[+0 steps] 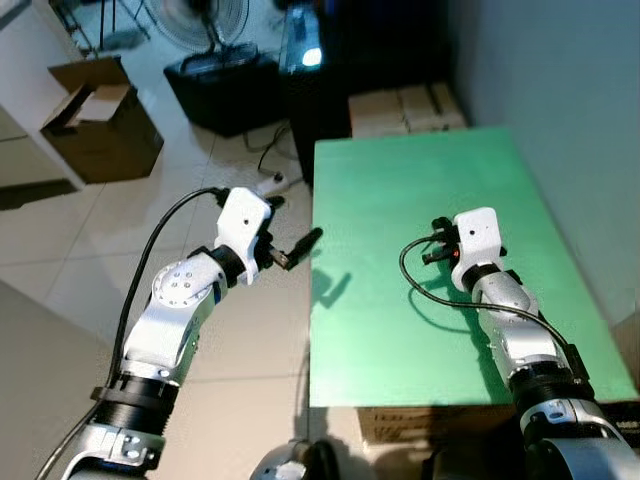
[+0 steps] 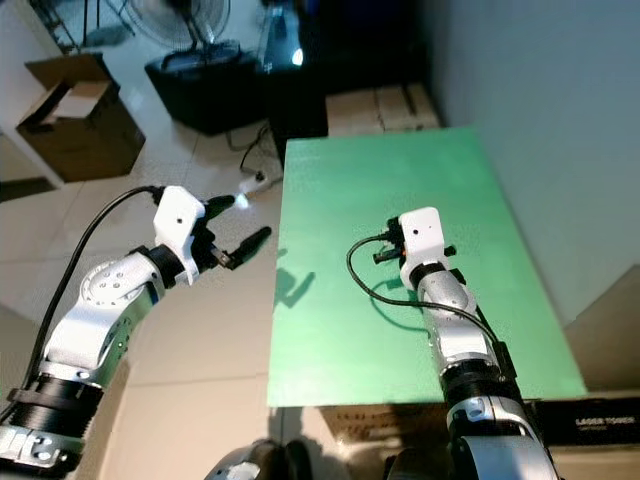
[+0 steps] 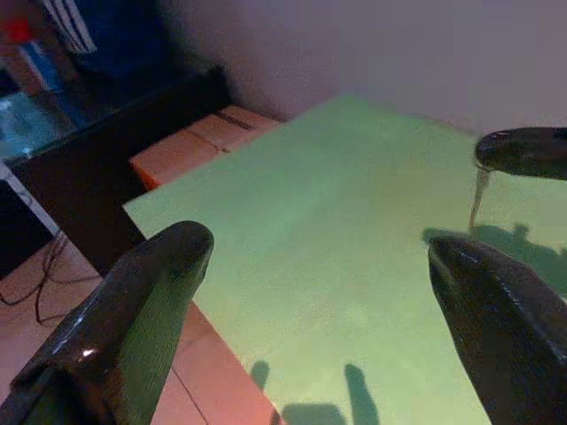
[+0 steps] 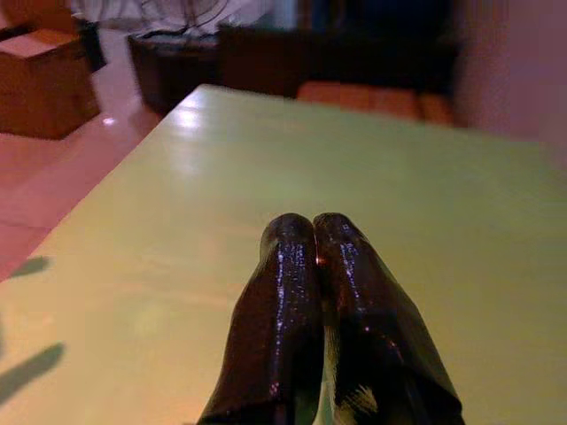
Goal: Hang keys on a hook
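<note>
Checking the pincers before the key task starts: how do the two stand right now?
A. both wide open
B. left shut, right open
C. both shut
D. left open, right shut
D: the left pincer shows a wide gap over the green table; the right pincer has its fingers pressed together.

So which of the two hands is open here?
The left hand, off the green table's edge, fingers spread wide; the right hand is pressed shut.

Table (image 1: 400,200): directly ahead of you, against the wall on your right.
Cardboard box (image 1: 100,125): on the floor, far left.
Fan (image 1: 205,25): behind it.
</note>
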Robot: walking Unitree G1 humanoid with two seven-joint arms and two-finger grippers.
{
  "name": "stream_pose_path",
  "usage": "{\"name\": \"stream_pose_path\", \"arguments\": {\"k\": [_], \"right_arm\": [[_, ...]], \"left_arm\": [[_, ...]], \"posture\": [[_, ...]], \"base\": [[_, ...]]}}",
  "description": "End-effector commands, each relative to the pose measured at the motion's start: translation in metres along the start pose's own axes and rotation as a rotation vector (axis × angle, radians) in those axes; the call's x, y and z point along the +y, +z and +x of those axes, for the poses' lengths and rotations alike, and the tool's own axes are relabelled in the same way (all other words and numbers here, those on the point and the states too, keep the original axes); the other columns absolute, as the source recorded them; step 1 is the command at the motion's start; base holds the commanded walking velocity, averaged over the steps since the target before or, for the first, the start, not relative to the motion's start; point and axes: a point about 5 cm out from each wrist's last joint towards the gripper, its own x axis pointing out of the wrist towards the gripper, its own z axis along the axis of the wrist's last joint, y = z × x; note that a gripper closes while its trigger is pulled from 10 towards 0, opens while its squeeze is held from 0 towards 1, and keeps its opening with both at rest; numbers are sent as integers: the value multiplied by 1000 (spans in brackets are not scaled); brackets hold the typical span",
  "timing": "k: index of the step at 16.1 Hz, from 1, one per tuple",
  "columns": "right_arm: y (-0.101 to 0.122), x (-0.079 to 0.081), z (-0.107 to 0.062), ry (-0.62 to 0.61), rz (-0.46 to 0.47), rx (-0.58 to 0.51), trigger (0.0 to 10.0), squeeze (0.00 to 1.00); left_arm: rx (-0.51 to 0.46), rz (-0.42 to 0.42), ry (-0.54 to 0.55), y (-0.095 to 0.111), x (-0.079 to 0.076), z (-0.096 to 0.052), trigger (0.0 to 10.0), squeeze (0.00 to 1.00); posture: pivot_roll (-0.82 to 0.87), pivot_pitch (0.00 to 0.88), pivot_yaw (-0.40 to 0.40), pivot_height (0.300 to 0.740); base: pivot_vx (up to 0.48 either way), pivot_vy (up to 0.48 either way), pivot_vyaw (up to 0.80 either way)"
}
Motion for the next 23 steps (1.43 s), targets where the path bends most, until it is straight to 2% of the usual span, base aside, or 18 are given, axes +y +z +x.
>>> {"name": "stream_pose_path", "arguments": {"k": [1,4,5,7,8,10,14,15,18,23], "right_arm": [[0,4,-2,-11,-29,-2,0,0],[-2,1,-11,-50,-60,-4,0,0],[0,-2,-15,-64,-59,-14,0,0],[6,-3,-18,-82,-51,-39,0,0],[19,0,-22,-110,-8,-85,0,0],[32,6,-25,-113,47,-131,0,0],[49,13,-35,-123,37,-181,0,0],[49,12,-38,-144,27,-176,10000,0],[50,13,-43,-157,17,-168,10000,0],[55,10,-43,-160,-56,-162,10000,0]], "left_arm": [[8,-19,48,-7,4,-4,10000,0],[5,-69,83,-19,-8,-7,10000,0],[-5,-88,125,-21,-10,-8,10000,0],[-11,-91,220,-23,-4,-11,10000,0],[-32,-116,287,-22,-1,-12,10000,0],[-47,-123,310,-21,-1,-10,10000,0],[-41,-111,331,-22,-3,-6,10000,0],[-41,-103,331,-21,-3,-5,10000,0],[-46,-85,320,-19,-4,0,10000,0],[-53,-57,289,-14,-8,8,10000,0]], "posture": [[-114,14,167,740],[-151,0,148,740],[-157,0,148,740],[-175,0,151,740],[-187,0,152,740],[-193,0,154,740],[-195,0,164,740],[-194,0,166,740],[-201,0,182,740],[-197,0,187,740]], "base": [[0,0,0],[0,0,0],[0,0,0],[0,0,0],[0,0,0],[0,0,0],[0,0,0],[0,0,0],[0,0,0],[0,0,0]]}}
